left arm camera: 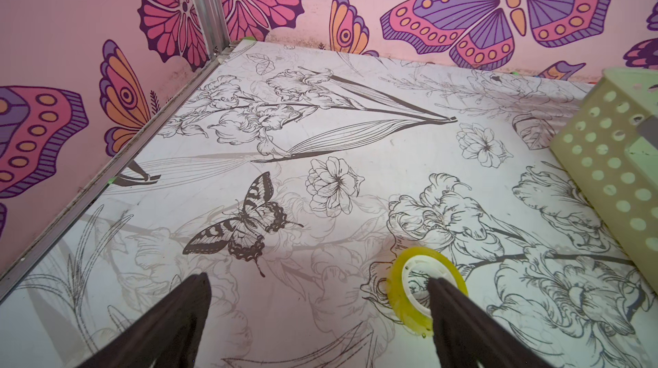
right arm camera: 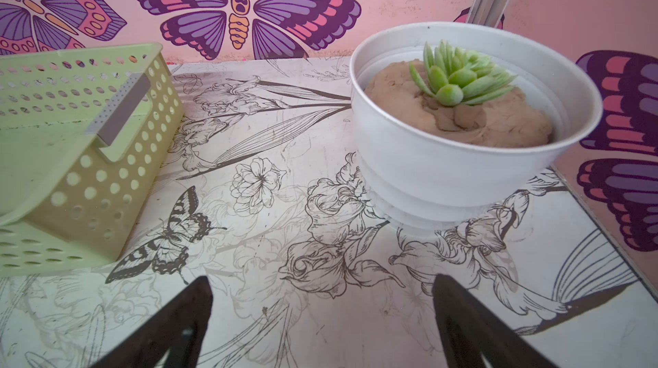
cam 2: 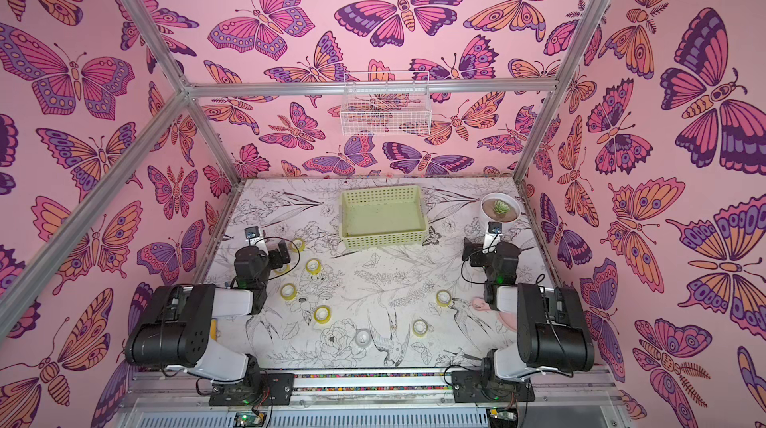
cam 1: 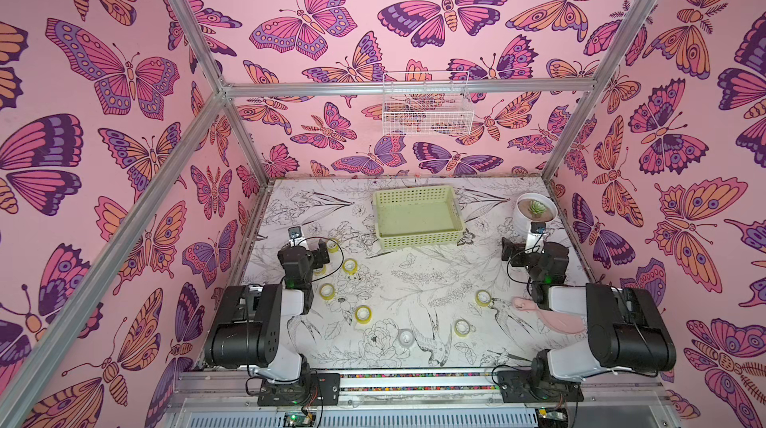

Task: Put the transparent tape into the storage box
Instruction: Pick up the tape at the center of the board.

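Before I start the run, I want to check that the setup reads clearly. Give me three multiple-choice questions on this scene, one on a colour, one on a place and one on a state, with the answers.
1. What colour is the box?
A. blue
B. red
C. pale yellow-green

2. Where does the plant pot stand?
A. inside the box
B. on the table, to the robot's right of the box
C. hanging on the back wall

3. What state is the box in?
A. upright and empty
B. turned upside down
C. lying on its side

Answers:
1. C: its holed walls and floor look pale yellow-green in both top views.
2. B: the pot sits on the table near the far right corner, apart from the box.
3. A: its opening faces up and only bare floor shows inside.
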